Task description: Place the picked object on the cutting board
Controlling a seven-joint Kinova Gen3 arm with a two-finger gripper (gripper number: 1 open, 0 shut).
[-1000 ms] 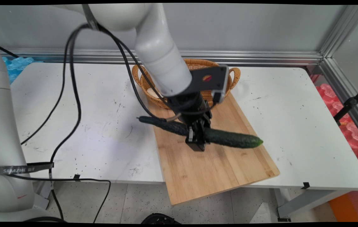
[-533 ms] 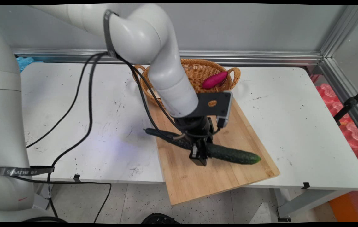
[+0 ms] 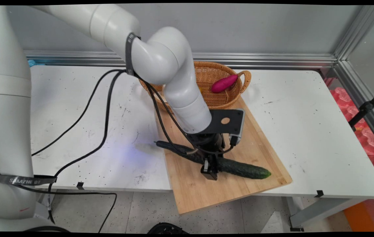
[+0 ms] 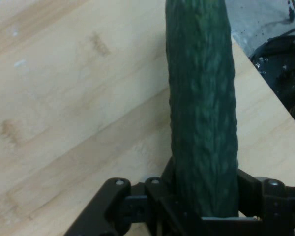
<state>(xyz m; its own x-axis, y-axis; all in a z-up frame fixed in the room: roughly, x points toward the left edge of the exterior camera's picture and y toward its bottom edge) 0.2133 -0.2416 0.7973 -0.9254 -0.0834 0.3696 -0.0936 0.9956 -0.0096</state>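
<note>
A long dark green cucumber (image 3: pixel 239 168) lies across the near part of a wooden cutting board (image 3: pixel 226 191), its thin stem end reaching past the board's left edge. My gripper (image 3: pixel 210 170) is shut on the cucumber near its middle, low over the board. In the hand view the cucumber (image 4: pixel 202 108) runs straight up from between the black linkage, with the board (image 4: pixel 69 113) right beneath it. I cannot tell whether the cucumber touches the wood.
A wicker basket (image 3: pixel 229 97) stands behind the board and holds a purple sweet potato (image 3: pixel 224 83). Black cables (image 3: pixel 101 108) hang from the arm over the table's left half. The white table (image 3: pixel 305 131) spreads to the right, ending at its near edge.
The gripper has carried the cucumber mostly straight down, from higher above the board to just over its near part. The sweet potato in the basket has come into sight.
</note>
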